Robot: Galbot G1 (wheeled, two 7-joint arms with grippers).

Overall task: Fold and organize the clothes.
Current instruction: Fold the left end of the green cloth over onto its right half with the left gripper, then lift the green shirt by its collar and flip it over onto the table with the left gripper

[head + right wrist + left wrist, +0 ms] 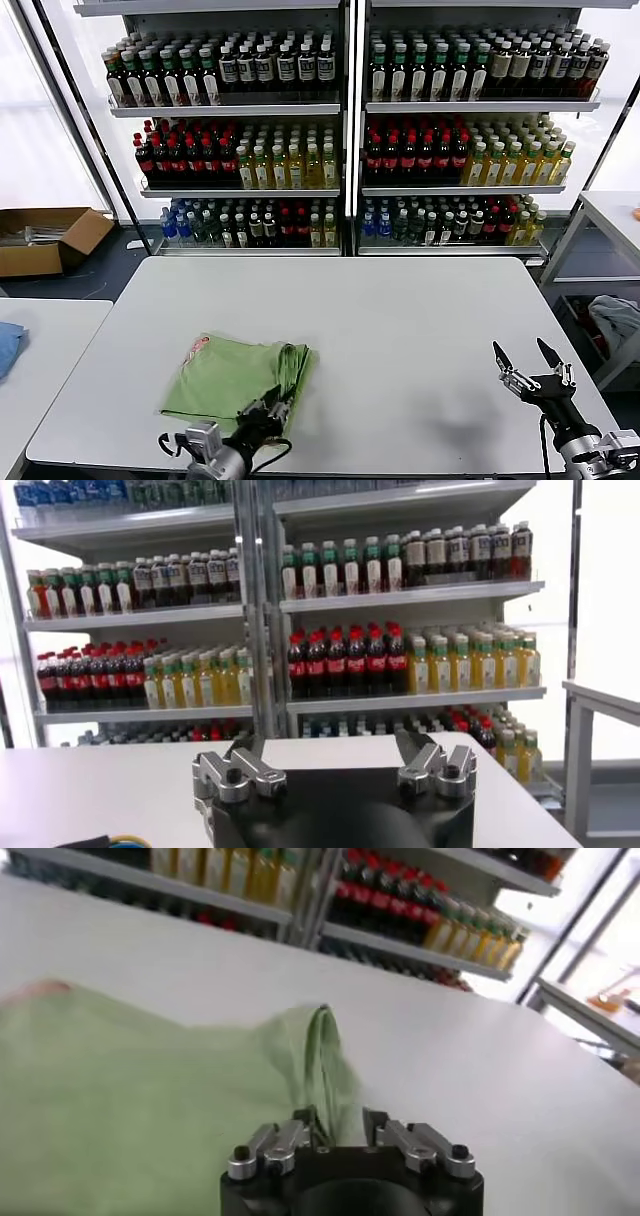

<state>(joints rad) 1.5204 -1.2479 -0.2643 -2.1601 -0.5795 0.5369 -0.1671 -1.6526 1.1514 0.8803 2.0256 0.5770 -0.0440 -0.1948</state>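
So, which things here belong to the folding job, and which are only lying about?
Belongs to the job:
- light green shirt, folded on the white table
- left gripper at the shirt's near edge, fingers parted
- right gripper, open, parked over the table's right corner

Just lying about:
- blue cloth on the side table
- cardboard box on the floor
- shelves of bottles

Bottle-stocked shelves (350, 120) stand behind the white table (400, 340).

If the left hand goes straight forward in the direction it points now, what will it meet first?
Most likely the green polo shirt. The left hand sits at the shirt's near edge, its fingers apart, and the raised fold lies directly ahead. Beyond that is only bare table, though depth is hard to judge.
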